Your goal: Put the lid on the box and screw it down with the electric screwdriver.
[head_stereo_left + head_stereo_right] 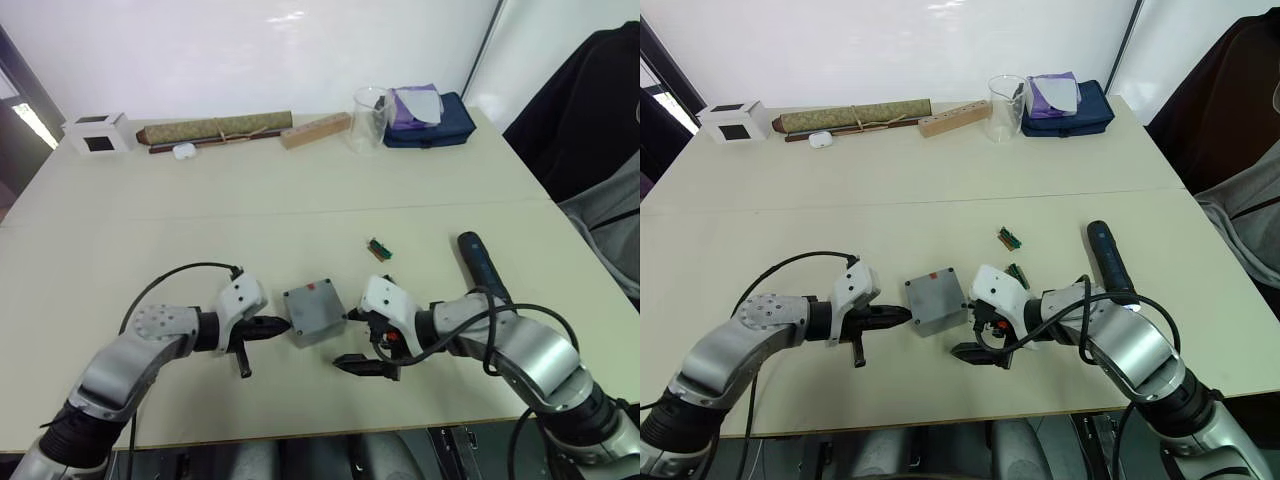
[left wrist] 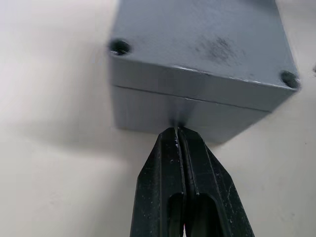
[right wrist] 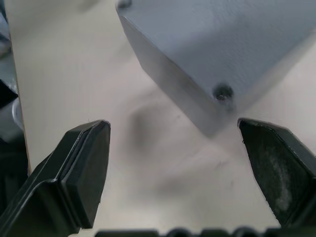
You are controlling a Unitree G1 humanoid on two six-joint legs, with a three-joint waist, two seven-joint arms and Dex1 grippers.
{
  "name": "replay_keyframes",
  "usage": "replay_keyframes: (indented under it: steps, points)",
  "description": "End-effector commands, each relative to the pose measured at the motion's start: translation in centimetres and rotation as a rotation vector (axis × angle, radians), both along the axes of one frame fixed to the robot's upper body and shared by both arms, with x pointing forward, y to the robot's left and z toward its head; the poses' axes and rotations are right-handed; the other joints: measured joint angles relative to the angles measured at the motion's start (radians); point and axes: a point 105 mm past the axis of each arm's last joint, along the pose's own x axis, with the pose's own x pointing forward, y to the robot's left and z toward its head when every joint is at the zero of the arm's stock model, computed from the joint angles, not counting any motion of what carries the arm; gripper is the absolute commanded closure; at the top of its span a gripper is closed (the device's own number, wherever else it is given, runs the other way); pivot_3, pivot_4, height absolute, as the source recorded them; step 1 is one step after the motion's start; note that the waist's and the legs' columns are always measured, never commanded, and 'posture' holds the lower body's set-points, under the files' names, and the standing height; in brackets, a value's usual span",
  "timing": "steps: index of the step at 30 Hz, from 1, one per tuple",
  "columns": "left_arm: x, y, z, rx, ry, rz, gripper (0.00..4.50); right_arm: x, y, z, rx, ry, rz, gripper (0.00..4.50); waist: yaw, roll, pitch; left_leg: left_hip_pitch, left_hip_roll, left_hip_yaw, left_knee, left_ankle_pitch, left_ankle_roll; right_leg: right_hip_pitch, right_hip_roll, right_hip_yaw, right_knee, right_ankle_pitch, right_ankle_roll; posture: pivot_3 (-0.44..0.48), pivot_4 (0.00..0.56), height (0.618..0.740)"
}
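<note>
**Lid seated on the box, grippers on either side**

Near the front edge of the table (image 1: 300, 200) sits the box (image 1: 318, 325), and the lid (image 1: 312, 302) is lying flat on top of it, red mark up, edges lined up with the walls below. The seam between lid and box runs clean across the left wrist view, a screw hole at each visible corner. The whole thing sits turned a little, not square to the table edge.

Left gripper (image 1: 280, 324) is right up against the box's left wall, fingers pressed together, tips touching the side just under the seam. Right gripper (image 1: 357, 340) is just beside the box's right corner, fingers spread wide, one above and one below, nothing between them but table.

Well to the right of the box lies the electric screwdriver (image 1: 482, 262), flat on the table, long axis running away from the front edge toward the back, partly behind the right arm. Between box and screwdriver, two small green parts rest.
</note>
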Motion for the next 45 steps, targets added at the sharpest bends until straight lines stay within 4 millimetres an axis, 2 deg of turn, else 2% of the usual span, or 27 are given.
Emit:
replay_keyframes:
  steps: [1,7,11,14,18,20,23,27,30,32,35,39,45]
  points:
    - [1.0,-0.7,1.1,-0.017,-0.071,-0.007,4.50,-0.1,0.9,1.1,0.042,-0.034,0.013,0.07,0.001,0.000,0.000,0.000,0.000,0.000,0.000,0.000,0.000,0.000,0.000,0.000,0.000,0.000,0.000,0.000,0.150,0.740]
    - [1.3,-1.0,1.3,-0.027,-0.082,-0.010,4.50,0.1,0.7,1.3,0.038,-0.044,0.000,0.07,0.000,0.000,0.000,0.000,0.000,0.000,0.000,0.000,0.000,0.000,-0.001,0.000,0.000,0.000,0.000,0.000,0.150,0.740]
    - [0.7,-0.5,1.7,-0.020,-0.063,-0.035,4.50,0.5,-0.3,2.2,0.040,-0.087,-0.023,0.07,0.000,0.000,0.000,0.000,0.000,0.000,0.000,0.000,0.000,0.000,0.000,0.000,0.000,0.000,0.000,0.000,0.150,0.740]
    - [0.7,0.4,2.7,-0.027,-0.057,-0.037,4.50,0.9,-1.7,4.1,0.089,-0.134,-0.056,0.07,0.000,0.000,0.000,0.000,0.000,0.000,0.000,0.000,0.000,0.000,-0.001,0.000,0.000,0.000,0.000,0.000,0.150,0.740]
    - [2.0,1.9,5.8,-0.135,-0.062,0.006,4.50,1.8,-5.1,6.7,0.151,-0.180,-0.149,0.07,0.005,0.000,0.000,0.000,0.000,0.000,0.000,0.000,0.000,0.000,0.000,0.000,0.000,0.000,0.000,0.000,0.150,0.740]
    - [2.5,2.0,7.1,-0.179,-0.073,0.014,4.50,2.7,-6.7,7.1,0.162,-0.204,-0.225,0.07,0.005,0.000,0.000,0.000,0.000,0.000,0.000,0.000,0.000,0.000,0.000,0.000,0.000,0.000,0.000,0.000,0.150,0.740]
    - [2.8,1.8,8.1,-0.217,-0.080,0.014,4.50,3.8,-8.0,7.1,0.160,-0.246,-0.295,0.07,0.001,0.000,0.000,0.000,0.000,0.000,0.000,0.000,0.000,0.001,0.000,0.000,0.000,0.000,0.000,0.000,0.150,0.740]
    - [3.4,0.9,9.4,-0.284,-0.102,0.010,4.50,6.5,-9.4,6.6,0.187,-0.297,-0.428,0.07,-0.005,-0.001,0.000,0.000,0.000,0.000,0.000,0.000,0.000,0.001,0.000,0.000,0.000,0.000,0.000,0.000,0.150,0.740]
    - [3.6,-0.7,9.5,-0.295,-0.112,-0.016,4.50,9.7,-9.3,4.7,0.215,-0.300,-0.499,0.07,-0.007,-0.001,0.000,0.001,-0.001,0.001,0.000,0.000,0.000,0.001,0.000,0.001,0.000,0.000,0.000,0.000,0.150,0.740]
    - [3.6,-0.9,9.4,-0.290,-0.112,-0.021,4.50,10.9,-9.0,3.9,0.215,-0.301,-0.497,0.07,-0.007,-0.001,0.000,0.001,0.000,0.002,0.000,0.000,0.000,0.001,0.000,0.001,0.000,0.000,0.000,0.000,0.150,0.740]
    - [3.6,-1.0,9.3,-0.282,-0.113,-0.021,4.50,12.2,-8.4,3.7,0.221,-0.317,-0.485,0.79,-0.006,-0.001,0.000,0.002,-0.001,0.001,-0.002,0.000,0.000,0.000,0.000,0.002,0.001,0.000,0.000,0.000,0.150,0.740]
    - [3.2,-1.1,9.2,-0.278,-0.109,-0.024,4.50,13.2,-8.0,3.2,0.210,-0.330,-0.476,2.18,-0.006,0.000,0.000,0.000,-0.001,0.002,-0.002,0.000,-0.001,-0.001,-0.001,0.002,0.001,0.000,0.000,0.000,0.150,0.740]
    - [3.0,-0.8,8.8,-0.272,-0.102,-0.013,4.50,13.8,-8.0,3.1,0.209,-0.342,-0.473,2.18,-0.004,0.000,0.000,0.000,-0.001,0.001,-0.002,0.000,-0.001,-0.001,-0.001,0.002,0.001,0.001,0.000,0.000,0.150,0.740]
